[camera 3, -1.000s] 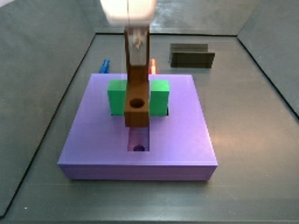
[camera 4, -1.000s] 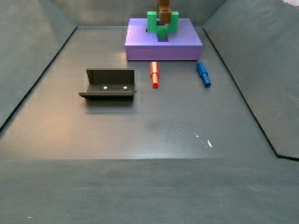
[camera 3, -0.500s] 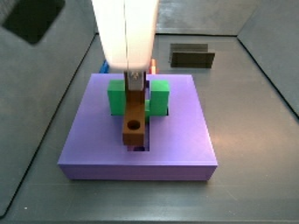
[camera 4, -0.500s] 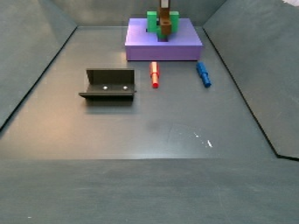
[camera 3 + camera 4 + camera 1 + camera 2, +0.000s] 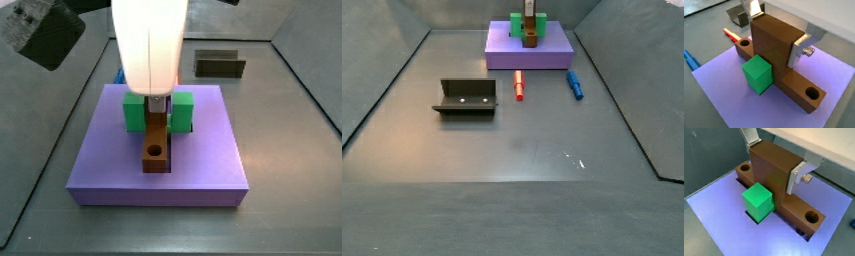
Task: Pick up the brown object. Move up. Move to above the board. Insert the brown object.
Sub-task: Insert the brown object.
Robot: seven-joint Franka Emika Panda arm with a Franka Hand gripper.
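Note:
The brown object (image 5: 158, 146) is held lengthwise just over the groove of the purple board (image 5: 214, 160), its round hole toward the front. Its upright crosspiece (image 5: 774, 47) sits between the arms of the green block (image 5: 134, 111). My gripper (image 5: 156, 101) is shut on that crosspiece, straight above the board. In both wrist views the silver fingers (image 5: 798, 50) (image 5: 797, 176) press the brown object (image 5: 771, 175) from two sides, next to the green block (image 5: 759, 201) (image 5: 757, 73). In a side view the gripper (image 5: 529, 10), brown object (image 5: 532, 35) and board (image 5: 556, 55) show far off.
A dark olive open box (image 5: 465, 97) stands on the grey floor, also behind the board in a side view (image 5: 219, 65). A red pen (image 5: 519, 86) and a blue pen (image 5: 575, 84) lie on the floor beside the board. Grey walls enclose the floor.
My gripper has come down with the brown object. The bar hung above the board a second ago; now it is just over the groove.

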